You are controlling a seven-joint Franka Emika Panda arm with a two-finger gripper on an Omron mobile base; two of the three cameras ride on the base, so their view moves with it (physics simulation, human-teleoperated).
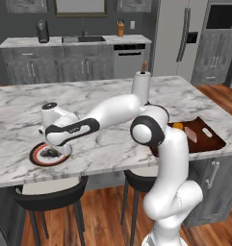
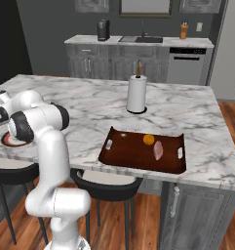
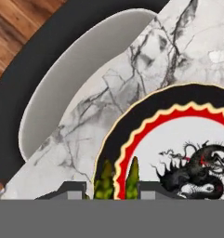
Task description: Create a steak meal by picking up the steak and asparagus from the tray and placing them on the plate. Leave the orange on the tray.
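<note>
My gripper (image 3: 111, 190) hangs low over the near rim of the plate (image 3: 146, 111), which has a dark edge, a red-orange ring and a white centre with a dark speckled figure. Green asparagus (image 3: 104, 181) stalks stand between the finger tips, which are open around them. In the left base view the gripper (image 1: 54, 147) sits on top of the plate (image 1: 38, 156) at the island's left front. The pinkish-red steak (image 2: 158, 150) lies on the dark reddish-brown tray (image 2: 133, 157) at the right, beside the orange (image 2: 148, 139). The steak (image 1: 191, 135) and tray (image 1: 212, 142) also appear behind my arm.
A white paper towel roll (image 2: 136, 93) stands upright on the marble island behind the tray. Black stools (image 1: 47, 194) stand under the island's front edge, one right below the plate (image 3: 62, 93). A counter with a sink and kettle runs along the back wall.
</note>
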